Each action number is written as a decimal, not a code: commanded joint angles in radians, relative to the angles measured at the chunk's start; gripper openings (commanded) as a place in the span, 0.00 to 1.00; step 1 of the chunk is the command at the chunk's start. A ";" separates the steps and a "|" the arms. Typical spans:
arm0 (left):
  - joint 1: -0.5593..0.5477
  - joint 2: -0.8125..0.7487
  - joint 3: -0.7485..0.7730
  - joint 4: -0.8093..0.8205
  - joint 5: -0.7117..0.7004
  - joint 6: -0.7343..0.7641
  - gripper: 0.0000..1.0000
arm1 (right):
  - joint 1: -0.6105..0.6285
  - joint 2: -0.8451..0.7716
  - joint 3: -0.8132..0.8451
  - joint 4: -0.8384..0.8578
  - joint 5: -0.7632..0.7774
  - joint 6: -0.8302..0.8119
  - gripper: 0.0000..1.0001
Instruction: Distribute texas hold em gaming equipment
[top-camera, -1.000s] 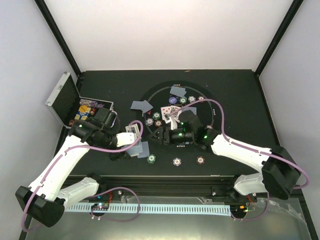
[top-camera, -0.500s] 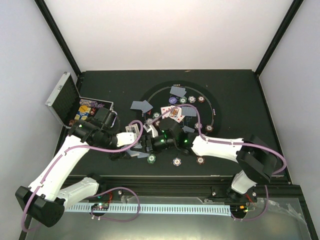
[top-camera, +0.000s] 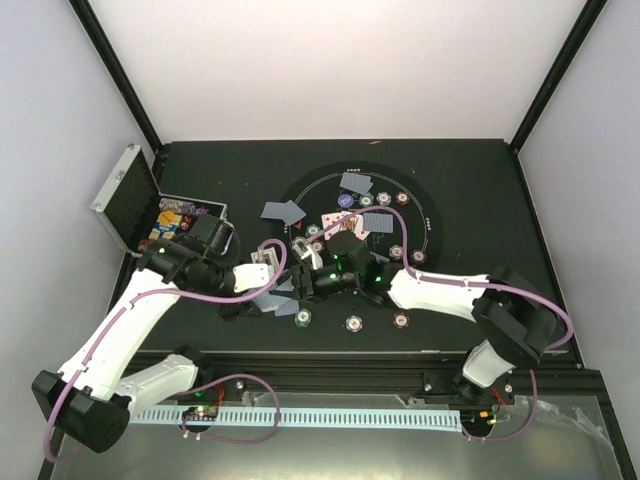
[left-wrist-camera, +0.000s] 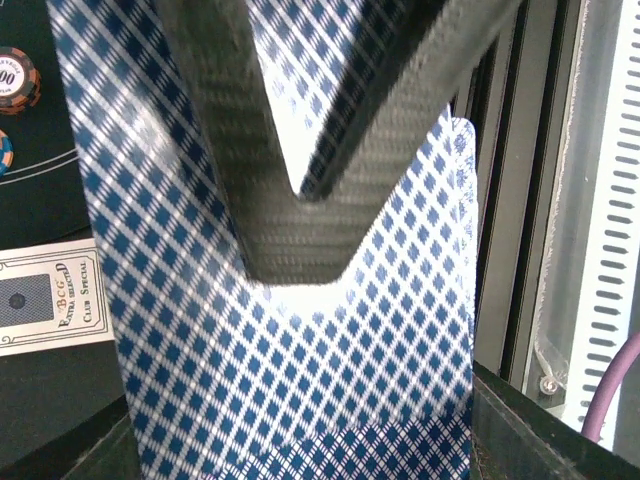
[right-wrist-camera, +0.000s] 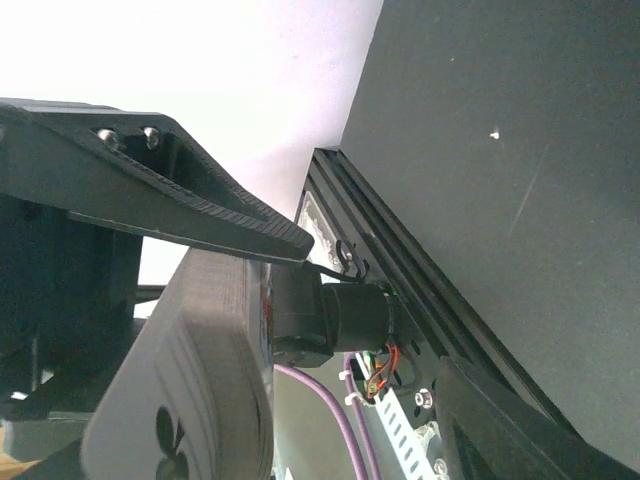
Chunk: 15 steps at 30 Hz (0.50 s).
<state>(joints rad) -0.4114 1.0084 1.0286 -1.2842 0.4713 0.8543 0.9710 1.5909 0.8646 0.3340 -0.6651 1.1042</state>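
Near the table's (top-camera: 480, 200) front, the card deck (left-wrist-camera: 300, 380) is clamped in the left tool (left-wrist-camera: 290, 240) and faced by the part-open right tool (top-camera: 306, 282); one card apparently must be pinched off next.

LIGHT bright, even, overhead; plain white back wall (top-camera: 340, 60) nearly washed out | SHADOWS soft, faint on matte black tabletop (top-camera: 480, 180) | GLARE blue-diamond-patterned playing cards (left-wrist-camera: 300, 380) bleach white near left gripper's carbon-weave fingers (left-wrist-camera: 230, 150) | FOCUS overhead sharp; those fingers blurred | BACKLIGHT right gripper's ribbed black finger (right-wrist-camera: 200, 225) silhouetted against blown-out white
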 joint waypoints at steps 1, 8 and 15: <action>0.007 -0.004 0.050 -0.020 0.029 -0.004 0.02 | -0.038 -0.038 -0.024 -0.141 0.054 -0.068 0.59; 0.007 -0.003 0.037 -0.009 0.022 -0.003 0.01 | -0.042 -0.089 0.003 -0.215 0.067 -0.111 0.36; 0.006 -0.007 0.028 -0.006 0.017 0.000 0.02 | -0.043 -0.133 0.056 -0.356 0.110 -0.188 0.14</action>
<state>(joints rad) -0.4114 1.0103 1.0286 -1.2858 0.4500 0.8513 0.9417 1.4761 0.8940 0.1398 -0.6300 0.9779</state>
